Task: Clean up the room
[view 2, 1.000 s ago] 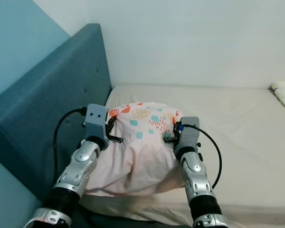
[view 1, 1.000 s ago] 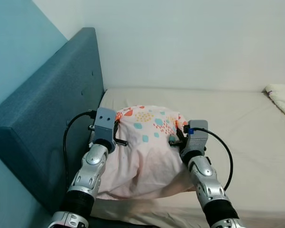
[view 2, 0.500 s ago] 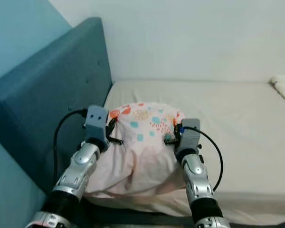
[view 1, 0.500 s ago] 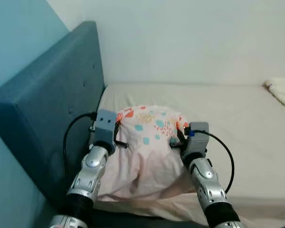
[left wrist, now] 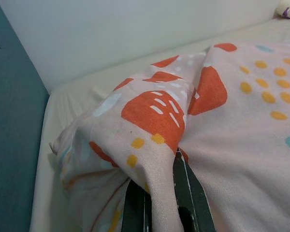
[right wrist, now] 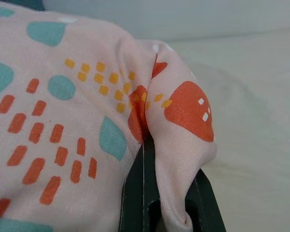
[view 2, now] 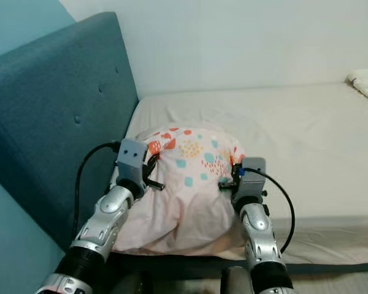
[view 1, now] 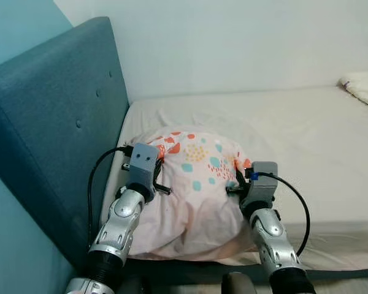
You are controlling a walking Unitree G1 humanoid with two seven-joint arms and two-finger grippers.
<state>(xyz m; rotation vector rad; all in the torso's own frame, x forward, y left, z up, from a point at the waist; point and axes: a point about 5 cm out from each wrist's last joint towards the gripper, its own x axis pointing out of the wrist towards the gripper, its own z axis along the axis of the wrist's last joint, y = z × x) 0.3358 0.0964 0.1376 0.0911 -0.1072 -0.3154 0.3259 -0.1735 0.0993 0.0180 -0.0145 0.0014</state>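
Note:
A pale pink pillow (view 1: 196, 190) with orange, teal and yellow shapes is held up over the beige mattress (view 1: 306, 135), close to the blue headboard (view 1: 55, 122). My left gripper (view 1: 157, 160) is shut on the pillow's left edge; in the left wrist view a fold of fabric (left wrist: 159, 159) is pinched between the black fingers (left wrist: 135, 205). At the pillow's right edge my right gripper (view 1: 240, 174) is shut as well, with cloth (right wrist: 179, 145) caught between its fingers (right wrist: 135, 193).
The padded headboard stands right beside my left arm (view 1: 119, 223). A white wall (view 1: 233, 43) runs behind the bed. White bedding (view 1: 362, 89) lies at the far right corner. The mattress front edge (view 1: 331, 260) is below my arms, with open sheet to the pillow's right.
The camera has shifted, so the bed and headboard now sit higher and closer in view. Both grippers keep their hold on the pillow, which is now a little nearer the headboard.

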